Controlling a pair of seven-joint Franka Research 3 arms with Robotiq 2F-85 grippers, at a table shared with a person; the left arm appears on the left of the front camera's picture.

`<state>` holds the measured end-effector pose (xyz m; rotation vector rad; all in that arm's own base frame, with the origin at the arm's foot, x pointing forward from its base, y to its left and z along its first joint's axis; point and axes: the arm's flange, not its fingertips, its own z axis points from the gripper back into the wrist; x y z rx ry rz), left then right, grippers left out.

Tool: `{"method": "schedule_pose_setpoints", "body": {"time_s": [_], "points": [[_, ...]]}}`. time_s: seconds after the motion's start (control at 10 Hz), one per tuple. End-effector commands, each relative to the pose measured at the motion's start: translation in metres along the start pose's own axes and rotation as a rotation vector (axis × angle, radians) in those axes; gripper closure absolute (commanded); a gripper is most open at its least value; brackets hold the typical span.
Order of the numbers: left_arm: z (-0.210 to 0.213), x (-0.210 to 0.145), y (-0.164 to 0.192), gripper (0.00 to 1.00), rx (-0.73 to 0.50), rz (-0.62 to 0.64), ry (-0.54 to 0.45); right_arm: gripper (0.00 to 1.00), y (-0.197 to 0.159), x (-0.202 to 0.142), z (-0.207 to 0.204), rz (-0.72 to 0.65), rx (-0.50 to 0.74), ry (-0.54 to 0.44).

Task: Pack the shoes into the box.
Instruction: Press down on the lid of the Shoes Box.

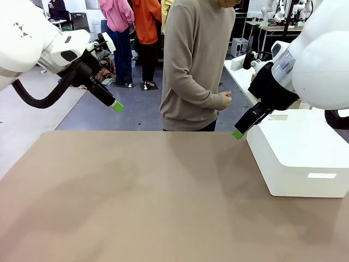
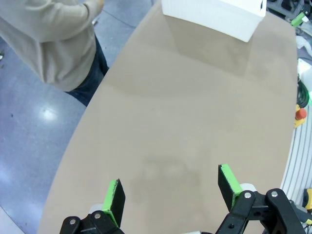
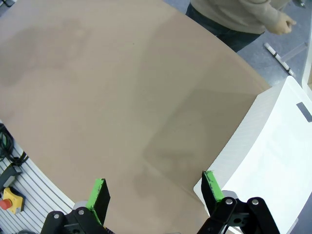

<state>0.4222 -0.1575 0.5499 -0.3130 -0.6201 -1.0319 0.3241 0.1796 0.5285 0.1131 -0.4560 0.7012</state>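
The shoes are not on the table, but the box is. My left gripper (image 1: pixel 113 105) hangs open above the table's far left corner; in the left wrist view its green-padded fingers (image 2: pixel 115 200) stand wide apart over bare tabletop, holding nothing. My right gripper (image 1: pixel 240 131) hovers open at the far right, just left of a large white box (image 1: pixel 297 158). Seen from the right wrist, its fingertips (image 3: pixel 100 192) are spread above the table and the box's near corner, with nothing between them.
The brown table (image 1: pixel 136 196) is bare apart from the white box (image 2: pixel 214 17) (image 3: pixel 273 161) on its right side. A person in a beige sweater (image 1: pixel 193 65) stands at the far edge, hands held near the waist. Other people stand farther back.
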Motion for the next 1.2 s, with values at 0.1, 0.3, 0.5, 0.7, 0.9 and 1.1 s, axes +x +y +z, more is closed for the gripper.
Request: {"method": "schedule_pose_setpoints", "body": {"time_s": [0.1,0.3,0.5,0.7,0.9,1.1], "points": [[0.0017,-0.0001,0.0012,0.0,-0.003,0.007,0.009,0.0,-0.0006,0.0022,0.0,0.0,-0.002,0.001],[0.0017,-0.0001,0.0012,0.0,-0.003,0.007,0.009,0.0,-0.0006,0.0022,0.0,0.0,-0.002,0.001],[0.0017,-0.0001,0.0012,0.0,-0.003,0.007,0.009,0.0,-0.0006,0.0022,0.0,0.0,-0.002,0.001],[0.0017,-0.0001,0.0012,0.0,-0.003,0.007,0.009,0.0,-0.0006,0.0022,0.0,0.0,-0.002,0.001],[0.0017,-0.0001,0.0012,0.0,-0.003,0.007,0.009,0.0,-0.0006,0.0022,0.0,0.0,-0.002,0.001],[0.0017,-0.0001,0.0012,0.0,-0.003,0.007,0.009,0.0,-0.0006,0.0022,0.0,0.0,-0.002,0.001]]}}
